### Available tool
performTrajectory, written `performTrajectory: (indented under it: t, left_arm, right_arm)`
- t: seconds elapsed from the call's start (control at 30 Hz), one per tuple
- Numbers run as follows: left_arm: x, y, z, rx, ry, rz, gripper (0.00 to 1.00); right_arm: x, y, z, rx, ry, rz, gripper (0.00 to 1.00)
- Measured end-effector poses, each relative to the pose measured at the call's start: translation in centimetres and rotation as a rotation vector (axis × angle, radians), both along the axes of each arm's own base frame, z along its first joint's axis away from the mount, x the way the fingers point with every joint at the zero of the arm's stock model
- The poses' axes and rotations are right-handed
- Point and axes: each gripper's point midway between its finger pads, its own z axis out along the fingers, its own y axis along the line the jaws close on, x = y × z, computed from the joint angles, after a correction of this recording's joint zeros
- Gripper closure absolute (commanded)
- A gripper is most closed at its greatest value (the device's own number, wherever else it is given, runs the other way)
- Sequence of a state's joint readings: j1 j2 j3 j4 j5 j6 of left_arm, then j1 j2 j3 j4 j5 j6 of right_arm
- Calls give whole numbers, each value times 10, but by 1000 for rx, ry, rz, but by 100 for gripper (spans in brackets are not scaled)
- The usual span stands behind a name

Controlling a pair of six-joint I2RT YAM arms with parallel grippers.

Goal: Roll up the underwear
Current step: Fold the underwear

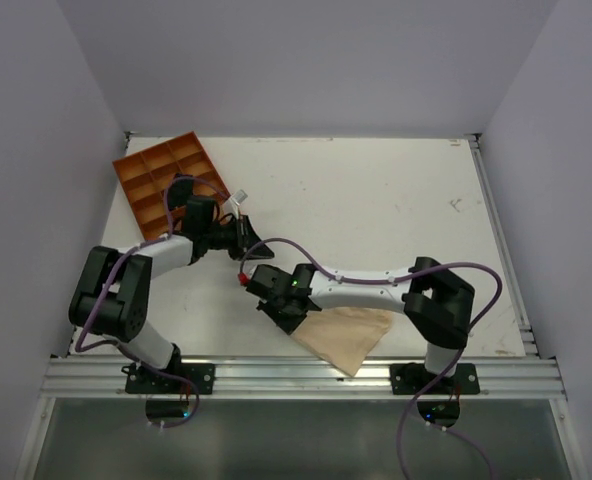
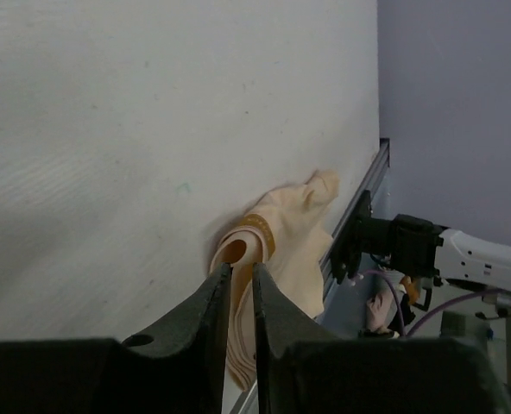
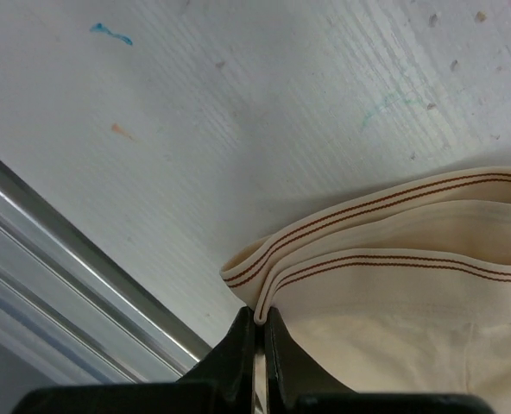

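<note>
Down at the near edge of the flat white surface [image 1: 376,200], the right end effector [image 3: 261,317] has its two black fingers pressed together. They pinch the folded end of the striped waistband of the soft, pale beige cloth underwear [image 3: 394,362]. The waistband stretches away from the fingers to one side. The underwear lies spread out, its long way going left to right beside the silver metal rail [image 1: 296,375]. One corner reaches the rail. The right arm's white part hangs over it.

The left end effector [image 2: 241,274] is above the white surface, between the underwear and the orange-brown plastic tray with many little boxes [image 1: 156,175]. Its black fingers have only a thin gap between them and hold nothing. Thin purple cables [image 1: 366,270] loop along both arms. Pale walls stand on three sides.
</note>
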State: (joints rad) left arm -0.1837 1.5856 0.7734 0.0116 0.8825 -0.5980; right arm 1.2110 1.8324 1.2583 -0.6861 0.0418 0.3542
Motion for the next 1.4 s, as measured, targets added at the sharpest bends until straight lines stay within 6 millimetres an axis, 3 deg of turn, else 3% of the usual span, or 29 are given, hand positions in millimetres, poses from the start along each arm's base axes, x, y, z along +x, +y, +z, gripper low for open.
performTrajectory:
  t: [0.17, 0.5, 0.63, 0.93, 1.3, 1.4]
  left_arm:
    - [-24, -37, -10, -107, 37, -104, 85]
    - [-49, -76, -27, -190, 99, -232, 87]
    - [-58, -79, -40, -155, 112, -263, 88]
    - [-55, -78, -82, 8, 85, -296, 87]
    - [-54, -78, -84, 64, 59, -314, 87]
    - [-51, -77, -83, 100, 34, -299, 83]
  right_arm:
    - [0, 7, 7, 45, -2, 5, 100]
    - [-2, 9, 10, 55, 10, 19, 100]
    - [-2, 10, 11, 58, 9, 19, 100]
    - [-2, 10, 13, 54, 11, 19, 100]
    - [3, 7, 28, 23, -9, 19, 100]
    - [3, 4, 27, 15, -2, 18, 100]
